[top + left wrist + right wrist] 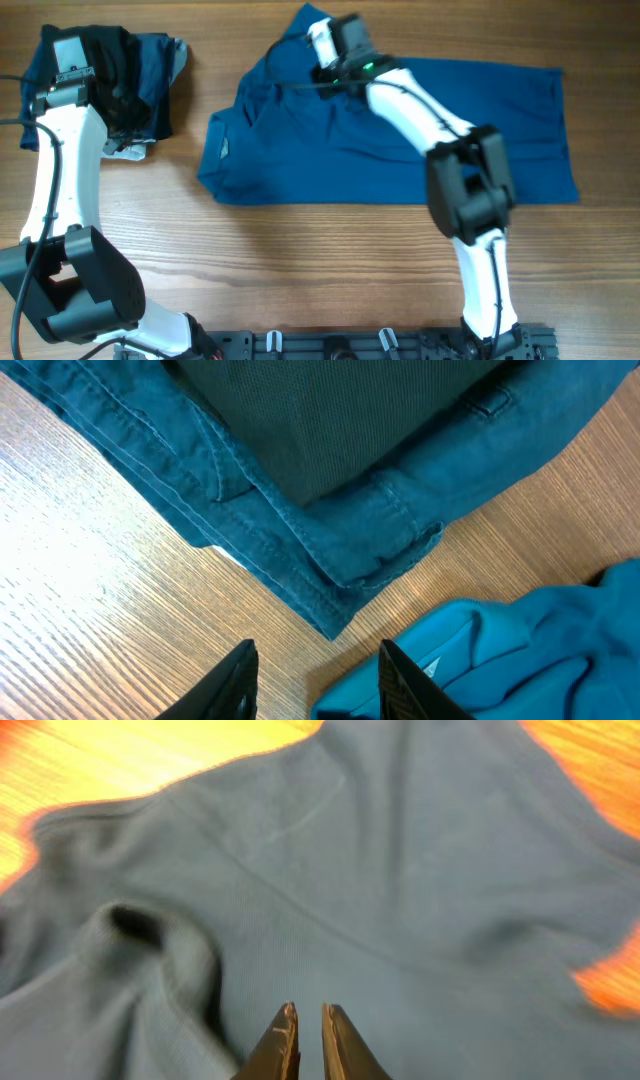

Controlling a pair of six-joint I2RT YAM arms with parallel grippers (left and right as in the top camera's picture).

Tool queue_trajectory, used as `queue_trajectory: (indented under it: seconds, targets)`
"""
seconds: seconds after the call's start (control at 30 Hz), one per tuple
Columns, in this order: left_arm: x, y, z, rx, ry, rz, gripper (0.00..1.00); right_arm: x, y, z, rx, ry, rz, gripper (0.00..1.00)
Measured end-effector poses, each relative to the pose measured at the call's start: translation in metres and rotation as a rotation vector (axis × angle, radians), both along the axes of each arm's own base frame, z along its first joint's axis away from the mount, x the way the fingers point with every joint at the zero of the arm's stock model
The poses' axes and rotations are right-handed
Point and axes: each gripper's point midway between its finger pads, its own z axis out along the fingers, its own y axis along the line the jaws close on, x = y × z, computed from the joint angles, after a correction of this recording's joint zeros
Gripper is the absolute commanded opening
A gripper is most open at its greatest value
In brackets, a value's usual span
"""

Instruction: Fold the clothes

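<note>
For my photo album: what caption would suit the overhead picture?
Right gripper over a spread blue polo shirt, left gripper above a folded pile.

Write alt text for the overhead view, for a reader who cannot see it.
A medium-blue polo shirt lies spread across a wooden table, with the right gripper over its upper-left part. In the picture's upper-left corner, the left arm reaches over a pile of dark folded garments.
</note>
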Motion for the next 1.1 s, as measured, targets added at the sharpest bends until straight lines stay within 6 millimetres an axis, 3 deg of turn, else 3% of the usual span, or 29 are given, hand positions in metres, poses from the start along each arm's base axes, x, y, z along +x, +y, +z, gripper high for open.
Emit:
queue_trajectory:
  seconds: [0.07,0.1,0.23,0.37,0.43,0.67,0.8,0.87,0.9,0.97,1.03,1.1]
  targets:
    - [0.0,0.0,0.0,0.001,-0.001,0.0,0.38,-0.017,-0.011,0.032,0.039,0.062,0.005,0.09]
    - [0.0,0.0,0.0,0.001,-0.001,0.0,0.38,-0.025,-0.009,0.035,0.05,0.086,0.019,0.09]
    - [0.0,0.0,0.0,0.001,-0.001,0.0,0.39,-0.06,0.003,0.009,0.083,0.232,0.069,0.09]
    - [0.0,0.0,0.0,0.001,-0.001,0.0,0.39,-0.074,0.002,-0.02,0.096,0.304,0.053,0.1]
    - [0.0,0.0,0.0,0.001,-0.001,0.0,0.39,-0.074,0.002,-0.028,0.096,0.307,0.046,0.1]
    - [-0.001,0.0,0.0,-0.001,0.006,0.0,0.39,-0.04,-0.013,-0.047,0.026,0.193,-0.042,0.1]
    - [-0.002,0.0,-0.001,-0.001,0.007,0.0,0.39,-0.021,-0.051,-0.049,-0.062,0.148,-0.156,0.1]
    - [-0.001,0.0,-0.001,-0.001,0.006,0.0,0.39,-0.022,-0.071,-0.052,-0.103,0.179,-0.192,0.09]
    - [-0.001,0.0,0.0,-0.001,0.006,0.0,0.39,-0.028,-0.086,-0.053,-0.134,0.221,-0.213,0.09]
    - [0.0,0.0,0.0,0.0,0.0,0.0,0.39,-0.06,-0.103,-0.044,-0.203,0.336,-0.2,0.07]
    - [0.002,0.0,0.001,0.001,-0.007,0.0,0.39,-0.102,-0.112,-0.01,-0.243,0.434,-0.134,0.04]
    - [0.003,0.001,0.001,0.003,-0.014,0.0,0.39,-0.133,-0.116,0.032,-0.241,0.474,-0.11,0.04]
